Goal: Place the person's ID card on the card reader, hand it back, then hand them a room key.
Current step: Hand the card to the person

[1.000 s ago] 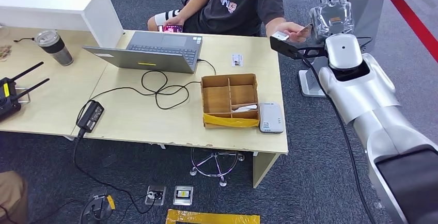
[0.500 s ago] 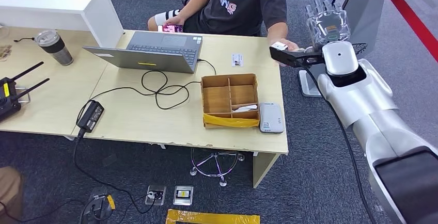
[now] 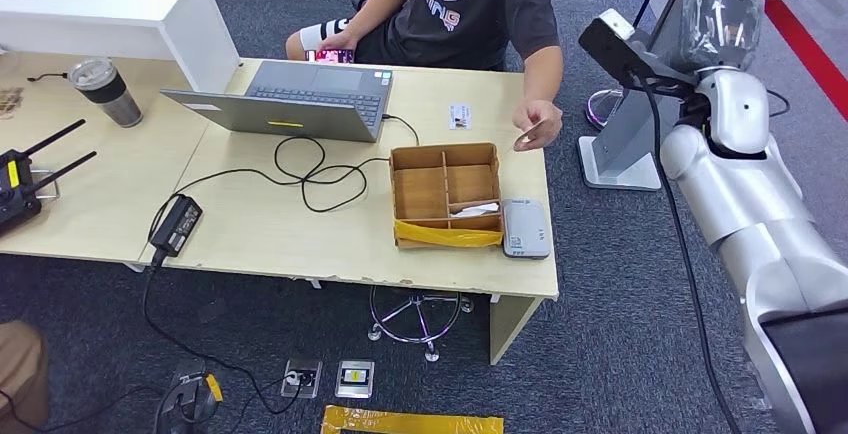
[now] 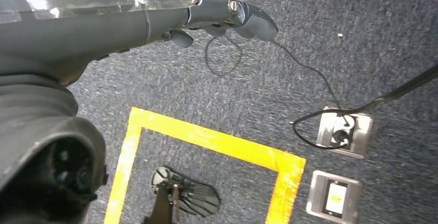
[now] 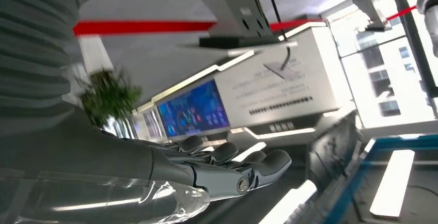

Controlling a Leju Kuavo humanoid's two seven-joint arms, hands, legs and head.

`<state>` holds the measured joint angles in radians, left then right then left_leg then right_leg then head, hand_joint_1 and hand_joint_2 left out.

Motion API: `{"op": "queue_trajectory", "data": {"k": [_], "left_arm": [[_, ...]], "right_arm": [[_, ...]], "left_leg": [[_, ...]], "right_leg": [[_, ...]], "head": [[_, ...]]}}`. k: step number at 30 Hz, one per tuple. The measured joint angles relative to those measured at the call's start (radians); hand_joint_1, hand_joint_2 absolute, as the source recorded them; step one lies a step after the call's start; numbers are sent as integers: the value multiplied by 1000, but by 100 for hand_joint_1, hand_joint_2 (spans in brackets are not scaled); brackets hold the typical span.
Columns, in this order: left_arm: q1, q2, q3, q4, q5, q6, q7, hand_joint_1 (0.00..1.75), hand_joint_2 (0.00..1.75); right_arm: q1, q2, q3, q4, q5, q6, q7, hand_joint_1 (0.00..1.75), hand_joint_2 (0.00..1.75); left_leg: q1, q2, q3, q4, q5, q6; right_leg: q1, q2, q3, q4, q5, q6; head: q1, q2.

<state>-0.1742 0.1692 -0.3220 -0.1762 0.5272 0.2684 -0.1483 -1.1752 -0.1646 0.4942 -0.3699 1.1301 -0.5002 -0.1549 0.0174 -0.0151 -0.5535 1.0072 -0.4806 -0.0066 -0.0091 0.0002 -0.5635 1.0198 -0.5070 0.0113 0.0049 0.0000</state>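
The person's hand holds a brownish ID card just above the desk's right edge, beside the wooden box. A white card lies in the box's near right compartment. The white card reader lies on the desk to the right of the box, with nothing on it. My right hand is raised high at the far right, well away from the card. Its fingers are stretched out and hold nothing. My left hand hangs over the carpet, empty, fingers loosely extended.
A laptop, looping cables and a power adapter cover the middle of the desk. A small card lies behind the box. A tumbler stands far left. A kiosk stand's base sits under my right arm.
My right hand has lifted up and to the right, away from the person's hand, with nothing in it. The person's hand has drawn back down to the desk edge with the card.
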Motion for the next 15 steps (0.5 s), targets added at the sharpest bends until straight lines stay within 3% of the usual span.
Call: {"op": "queue_trajectory", "data": {"k": [3,7,15], "left_arm": [[0,0,0,0,2,1,-2,0,0],[5,1,0,0,11,10,-8,0,0],[13,4,2,0,25,14,-19,0,0]], "right_arm": [[20,-11,-16,-16,-21,1,-3,0,175],[211,-125,-172,-205,-93,10,3,0,175],[398,-228,-339,-396,-231,29,16,0,175]], "left_leg": [[0,0,0,0,0,0],[-1,0,-1,0,0,0],[0,-2,-2,0,0,0]], "right_leg": [[0,-1,1,0,0,0],[-1,-1,0,-1,1,1],[0,-2,0,-1,1,1]], "head": [[0,0],[0,0],[0,0]]}}
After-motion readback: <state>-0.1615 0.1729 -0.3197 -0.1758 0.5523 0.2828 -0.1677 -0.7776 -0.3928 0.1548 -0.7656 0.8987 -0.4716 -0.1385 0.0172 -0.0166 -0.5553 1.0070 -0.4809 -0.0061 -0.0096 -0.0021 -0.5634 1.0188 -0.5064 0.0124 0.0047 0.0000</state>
